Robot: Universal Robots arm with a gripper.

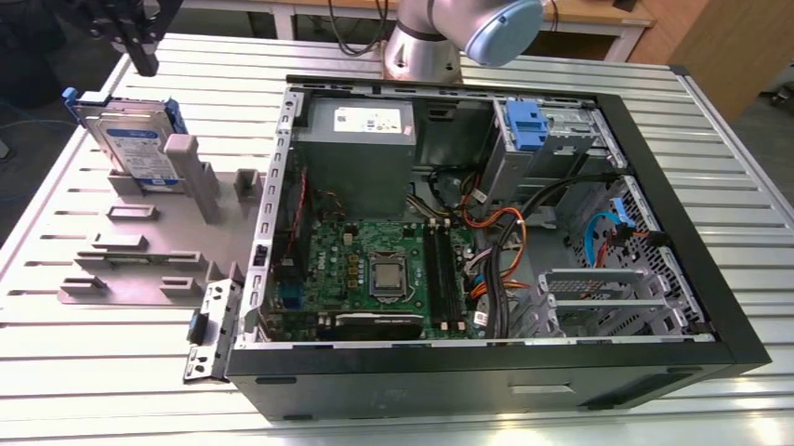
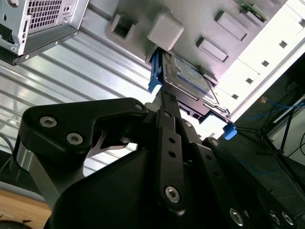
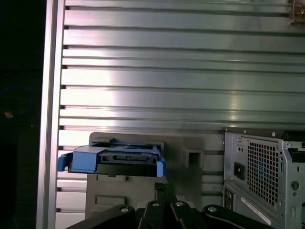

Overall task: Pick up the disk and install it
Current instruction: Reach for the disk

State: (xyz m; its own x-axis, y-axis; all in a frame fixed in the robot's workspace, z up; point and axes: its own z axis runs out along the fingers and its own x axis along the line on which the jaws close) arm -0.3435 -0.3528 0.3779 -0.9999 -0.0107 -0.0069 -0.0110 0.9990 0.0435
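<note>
Upper left in the exterior view, our black gripper (image 1: pixel 145 60), fingers pressed together and empty, hangs clear above the silver, blue-railed disk (image 1: pixel 134 144) leaning in a grey moulded holder (image 1: pixel 186 200) on the ribbed aluminium table (image 1: pixel 112 372), its upper edge unobstructed.

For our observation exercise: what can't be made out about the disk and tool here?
- Lower end of disk: exterior view, behind grey holder.
- Label of disk: first wrist view, seen edge-on.
- Top of tool: exterior view, cut by top edge.
- Near end of disk: second wrist view, behind tool.
</note>
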